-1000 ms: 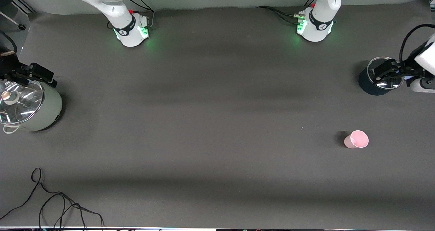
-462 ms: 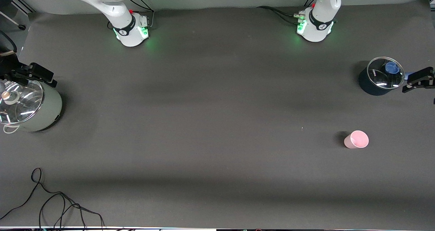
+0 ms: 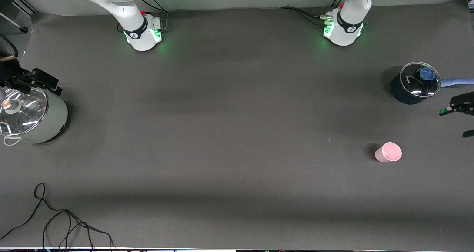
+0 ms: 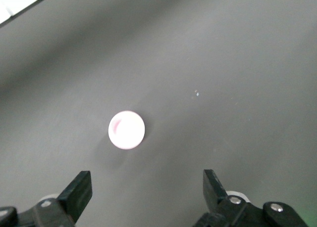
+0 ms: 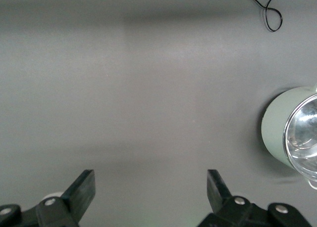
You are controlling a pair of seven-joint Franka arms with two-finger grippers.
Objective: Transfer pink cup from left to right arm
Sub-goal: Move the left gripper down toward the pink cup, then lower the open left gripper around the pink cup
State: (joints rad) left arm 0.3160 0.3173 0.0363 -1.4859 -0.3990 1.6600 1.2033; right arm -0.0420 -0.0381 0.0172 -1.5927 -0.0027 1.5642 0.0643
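Left wrist view shows us the pink cup [image 4: 127, 130] upright on the tabletop [image 4: 237, 59], below and just ahead of our empty, spread left tool [image 4: 147, 188]; the spread right tool [image 5: 151, 190] waits well apart.

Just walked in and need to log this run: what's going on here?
Nothing is held yet. The pink cup stands upright on the table, toward the left arm's end. The left gripper hangs open above the table with the cup in its wrist view. The right gripper waits open by the pale green pot.
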